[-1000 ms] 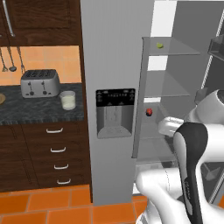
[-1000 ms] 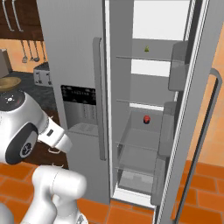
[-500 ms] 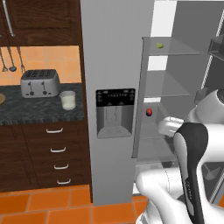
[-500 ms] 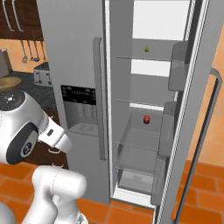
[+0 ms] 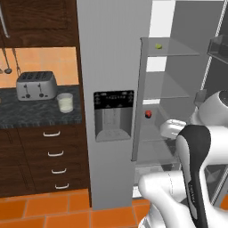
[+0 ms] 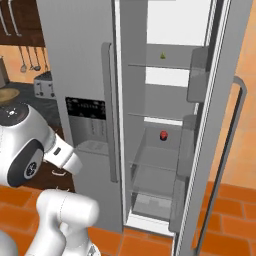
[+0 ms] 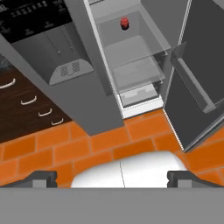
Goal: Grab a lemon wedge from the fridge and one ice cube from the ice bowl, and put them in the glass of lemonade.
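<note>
Hand view crops the wide-spread tool to its fingertips, fridge ahead. Left base view adds the glass on the counter.

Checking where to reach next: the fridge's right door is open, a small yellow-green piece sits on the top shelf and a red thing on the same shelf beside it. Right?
Not quite. The red thing sits on a lower shelf, well below the yellow-green piece on the top shelf, as the right base view shows. The fridge does have its right door open.

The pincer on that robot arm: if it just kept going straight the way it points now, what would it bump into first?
Probably the orange floor tiles in front of the open fridge. The open pincer points down at them; depth is hard to judge.
</note>
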You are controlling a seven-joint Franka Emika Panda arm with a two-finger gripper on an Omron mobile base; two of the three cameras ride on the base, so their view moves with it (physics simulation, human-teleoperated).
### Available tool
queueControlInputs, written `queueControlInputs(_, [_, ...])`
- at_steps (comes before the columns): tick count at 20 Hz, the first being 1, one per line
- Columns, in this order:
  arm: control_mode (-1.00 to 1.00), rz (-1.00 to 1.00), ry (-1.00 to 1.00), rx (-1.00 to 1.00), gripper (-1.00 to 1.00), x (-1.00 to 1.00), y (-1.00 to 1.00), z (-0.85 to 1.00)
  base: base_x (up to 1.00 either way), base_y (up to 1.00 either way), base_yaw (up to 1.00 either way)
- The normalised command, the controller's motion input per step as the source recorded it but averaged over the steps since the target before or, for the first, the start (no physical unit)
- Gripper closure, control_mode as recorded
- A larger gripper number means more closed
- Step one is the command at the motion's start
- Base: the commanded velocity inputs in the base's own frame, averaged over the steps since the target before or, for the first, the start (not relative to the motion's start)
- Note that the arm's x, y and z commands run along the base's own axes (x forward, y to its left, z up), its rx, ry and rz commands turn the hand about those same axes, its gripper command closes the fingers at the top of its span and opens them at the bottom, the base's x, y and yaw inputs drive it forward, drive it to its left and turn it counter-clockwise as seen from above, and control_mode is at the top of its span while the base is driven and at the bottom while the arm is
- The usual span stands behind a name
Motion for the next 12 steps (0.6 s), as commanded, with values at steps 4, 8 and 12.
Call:
queueControlInputs(4, [1.00, 0.00, 0.00, 0.00, -1.00, 0.00, 0.00, 0.00, 0.01, -0.47, -0.14])
queueControlInputs(8, [1.00, 0.00, 0.00, 0.00, -1.00, 0.00, 0.00, 0.00, 0.09, -0.55, -0.12])
queueControlInputs(12, [1.00, 0.00, 0.00, 0.00, -1.00, 0.00, 0.00, 0.00, 0.34, -0.23, -0.09])
